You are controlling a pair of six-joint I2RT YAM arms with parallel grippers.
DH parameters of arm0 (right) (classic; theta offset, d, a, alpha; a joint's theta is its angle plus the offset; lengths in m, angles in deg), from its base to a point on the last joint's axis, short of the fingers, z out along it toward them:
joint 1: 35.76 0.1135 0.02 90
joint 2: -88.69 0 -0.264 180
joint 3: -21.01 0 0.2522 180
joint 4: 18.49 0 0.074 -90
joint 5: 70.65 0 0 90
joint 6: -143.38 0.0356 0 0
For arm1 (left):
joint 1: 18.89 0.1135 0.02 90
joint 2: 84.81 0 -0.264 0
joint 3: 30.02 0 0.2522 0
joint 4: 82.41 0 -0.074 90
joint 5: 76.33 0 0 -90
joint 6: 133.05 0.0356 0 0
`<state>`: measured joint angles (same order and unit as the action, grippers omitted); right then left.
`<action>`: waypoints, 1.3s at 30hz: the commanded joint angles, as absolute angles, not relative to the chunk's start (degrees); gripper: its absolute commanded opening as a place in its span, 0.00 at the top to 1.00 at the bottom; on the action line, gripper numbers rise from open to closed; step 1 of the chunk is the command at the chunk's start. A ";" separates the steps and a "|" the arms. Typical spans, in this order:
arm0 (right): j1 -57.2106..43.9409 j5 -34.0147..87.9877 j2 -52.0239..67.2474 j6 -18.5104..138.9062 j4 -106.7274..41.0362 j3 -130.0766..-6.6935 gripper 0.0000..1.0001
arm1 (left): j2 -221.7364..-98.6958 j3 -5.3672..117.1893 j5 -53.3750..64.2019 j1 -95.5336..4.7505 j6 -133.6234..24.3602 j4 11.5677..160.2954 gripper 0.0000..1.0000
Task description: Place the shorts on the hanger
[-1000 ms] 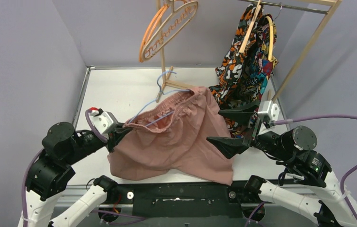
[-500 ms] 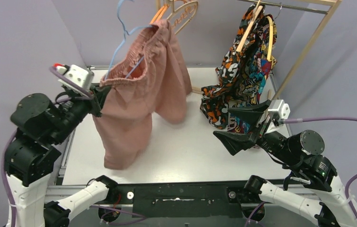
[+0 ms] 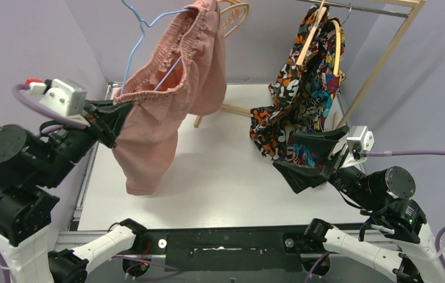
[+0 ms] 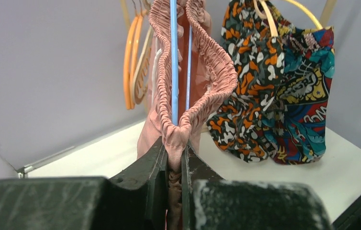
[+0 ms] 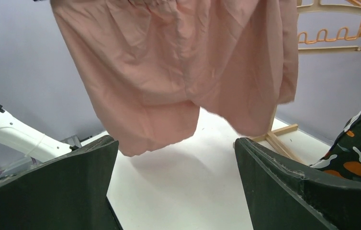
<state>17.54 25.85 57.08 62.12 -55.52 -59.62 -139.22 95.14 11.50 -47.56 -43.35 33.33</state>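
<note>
The dusty-pink shorts (image 3: 161, 112) hang in the air at the left, their gathered waistband stretched up toward the top of the top view. The light-blue wire hanger (image 3: 139, 32) runs inside the waistband, its hook at the top. In the left wrist view the hanger (image 4: 173, 57) passes between the two waistband edges of the shorts (image 4: 207, 62). My left gripper (image 3: 120, 113) is shut on the waistband's lower end (image 4: 174, 143) and holds the shorts clear of the table. My right gripper (image 3: 294, 154) is open and empty at the right; in its view (image 5: 174, 158) the shorts (image 5: 169, 62) hang ahead.
A wooden rack (image 3: 379, 53) at the back right carries the multicoloured patterned garment (image 3: 303, 94) on pale wooden hangers. An orange hanger and a pale wooden one (image 3: 235, 15) hang behind the shorts. The white table (image 3: 220, 177) lies below; purple walls close in left and right.
My left gripper has lifted the shorts and hanger off the table, up and to the left. My right gripper has barely moved, still open.
</note>
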 commanded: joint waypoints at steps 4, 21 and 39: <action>17.58 24.29 56.41 62.68 -54.31 -63.30 0.02 | -143.96 89.25 10.04 -47.00 -44.36 42.44 1.00; 17.58 24.61 57.73 64.75 -53.72 -61.60 0.02 | -155.24 76.37 9.15 -47.84 -44.93 78.33 1.00; 17.45 25.47 58.01 65.83 -53.25 -61.63 0.02 | -167.85 78.37 18.66 -60.21 -39.10 92.48 1.00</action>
<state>17.54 25.13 57.99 65.07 -55.89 -61.17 -167.13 75.14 17.03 -59.80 -39.37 78.64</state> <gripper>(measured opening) 0.976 0.066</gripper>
